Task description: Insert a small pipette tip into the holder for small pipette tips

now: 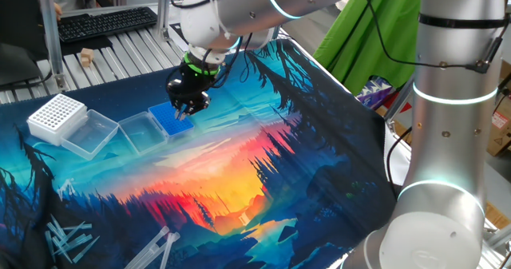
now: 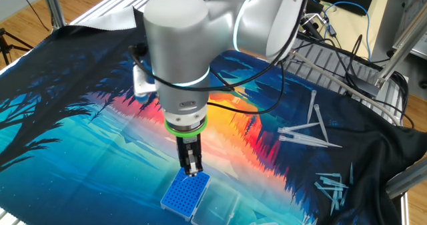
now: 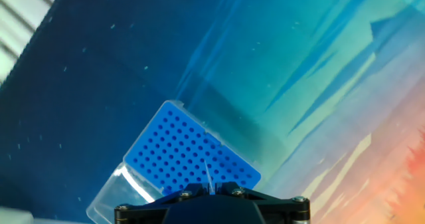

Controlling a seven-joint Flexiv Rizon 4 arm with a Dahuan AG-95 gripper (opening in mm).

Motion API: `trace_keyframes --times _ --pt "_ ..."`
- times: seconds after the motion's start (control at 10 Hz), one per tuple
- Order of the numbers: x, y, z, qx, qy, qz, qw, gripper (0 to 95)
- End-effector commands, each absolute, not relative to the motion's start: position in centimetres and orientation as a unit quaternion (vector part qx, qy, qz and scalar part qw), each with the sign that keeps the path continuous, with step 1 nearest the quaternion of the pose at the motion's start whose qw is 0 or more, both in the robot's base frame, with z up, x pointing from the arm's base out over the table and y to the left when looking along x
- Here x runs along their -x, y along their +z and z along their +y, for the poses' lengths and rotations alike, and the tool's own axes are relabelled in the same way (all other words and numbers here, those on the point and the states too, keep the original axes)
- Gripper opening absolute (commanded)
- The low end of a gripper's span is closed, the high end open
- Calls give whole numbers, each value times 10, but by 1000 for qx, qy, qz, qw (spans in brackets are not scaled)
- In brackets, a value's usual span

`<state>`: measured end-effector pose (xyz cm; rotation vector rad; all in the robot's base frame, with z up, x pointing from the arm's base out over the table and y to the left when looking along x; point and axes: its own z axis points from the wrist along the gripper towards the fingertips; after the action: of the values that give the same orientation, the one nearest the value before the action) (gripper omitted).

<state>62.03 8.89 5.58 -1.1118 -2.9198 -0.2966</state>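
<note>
On the far left in one fixed view, a white perforated rack point(image 1: 57, 116) is sitting at about 9 o'clock on the printed mat point(image 1: 263, 153), with its clear lid point(image 1: 92, 133) lying open just beside it. Moving right, a second clear lid point(image 1: 142, 131) is lying open, hinged to the blue holder for small pipette tips point(image 1: 169, 120). My gripper point(image 1: 185, 109) is hanging directly over the holder's 3 o'clock end, fingers pointing down.

In the other fixed view, the holder point(image 2: 185, 196) is sitting at 6 o'clock on the mat point(image 2: 80, 138), and my gripper point(image 2: 192, 171) is reaching down to its far edge. Further right, at 3 o'clock, long clear tips point(image 2: 308, 133) are lying loose, with a second pile point(image 2: 333, 186) at 4 o'clock.

In the hand view, the holder point(image 3: 189, 152) is filling the lower middle, its grid of holes facing me. I am pinching the small pipette tip point(image 3: 208, 176) between my fingers, which are closed narrowly around it at 6 o'clock. The tip is pointing at the grid; I cannot tell whether it is touching a hole.
</note>
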Motion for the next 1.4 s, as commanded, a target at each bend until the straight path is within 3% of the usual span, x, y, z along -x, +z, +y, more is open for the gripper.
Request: trace_keyframes --times 0.1,0.6,1.4 --pt "-619 57 90 302 -84 -950 14 0" --pt "-619 58 91 277 -71 -957 57 0" --pt "-617 58 93 277 -72 -955 75 0"
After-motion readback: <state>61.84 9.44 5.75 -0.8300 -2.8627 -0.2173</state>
